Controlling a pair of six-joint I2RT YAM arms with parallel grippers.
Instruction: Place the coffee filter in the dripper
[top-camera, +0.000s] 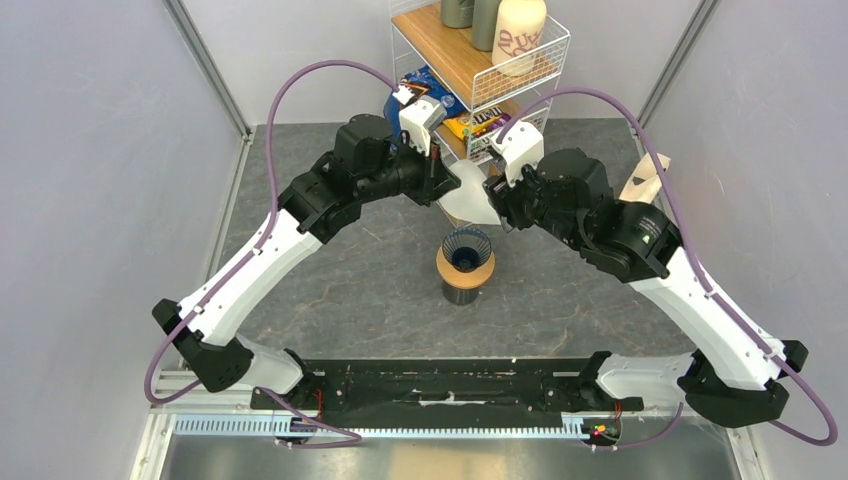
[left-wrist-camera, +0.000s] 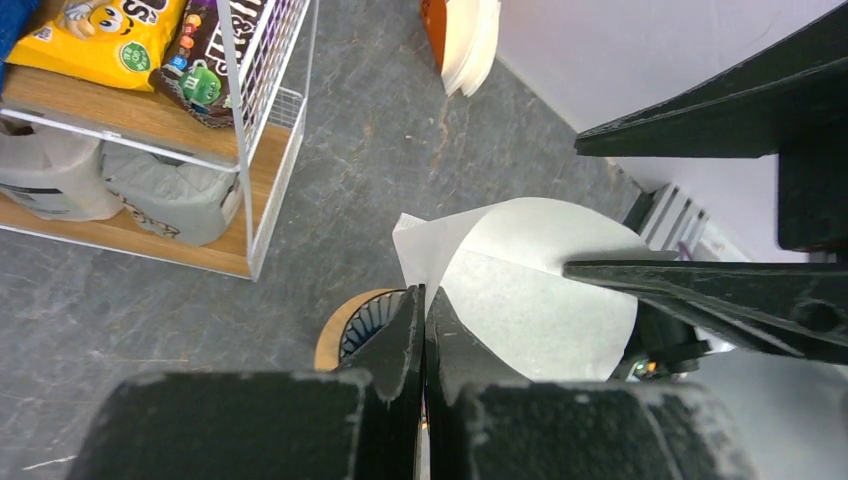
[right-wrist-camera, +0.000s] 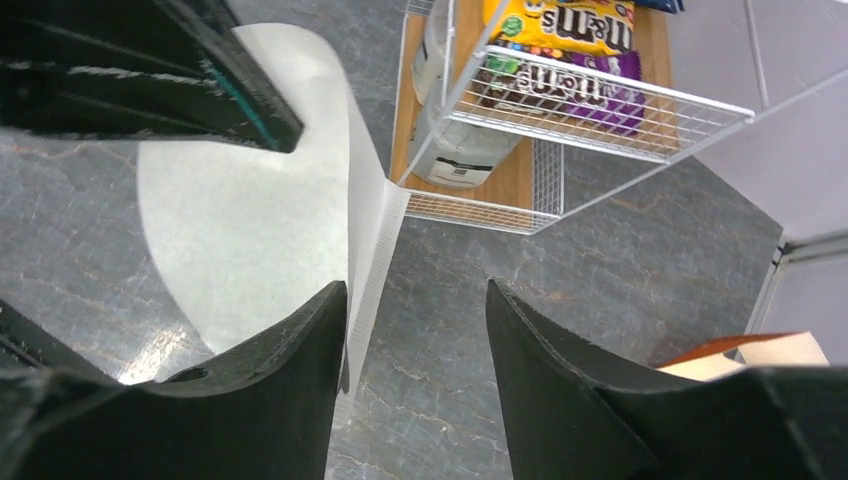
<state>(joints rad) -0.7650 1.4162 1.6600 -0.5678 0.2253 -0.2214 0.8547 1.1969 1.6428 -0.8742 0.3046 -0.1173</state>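
Note:
The coffee filter (top-camera: 466, 200) is a white paper cone held in the air between my two grippers, behind and above the dripper (top-camera: 467, 248). The dripper is a dark blue ribbed cone sitting in a tan wooden ring on a dark cup. My left gripper (left-wrist-camera: 425, 297) is shut on the filter's (left-wrist-camera: 540, 290) edge, with the dripper (left-wrist-camera: 368, 318) below it, in front and slightly to the right. My right gripper (right-wrist-camera: 415, 290) is open; the filter's (right-wrist-camera: 250, 220) ribbed seam lies against its left finger (right-wrist-camera: 310, 340). In the top view the left gripper (top-camera: 446, 188) and right gripper (top-camera: 497, 206) flank the filter.
A wire shelf (top-camera: 520, 75) with wooden boards stands at the back, holding candy bags (left-wrist-camera: 110, 45), a cream printed canister (top-camera: 520, 32) and grey packs (left-wrist-camera: 170, 190). A stack of spare filters (left-wrist-camera: 468, 45) in a brown holder (top-camera: 640, 182) stands at the right wall.

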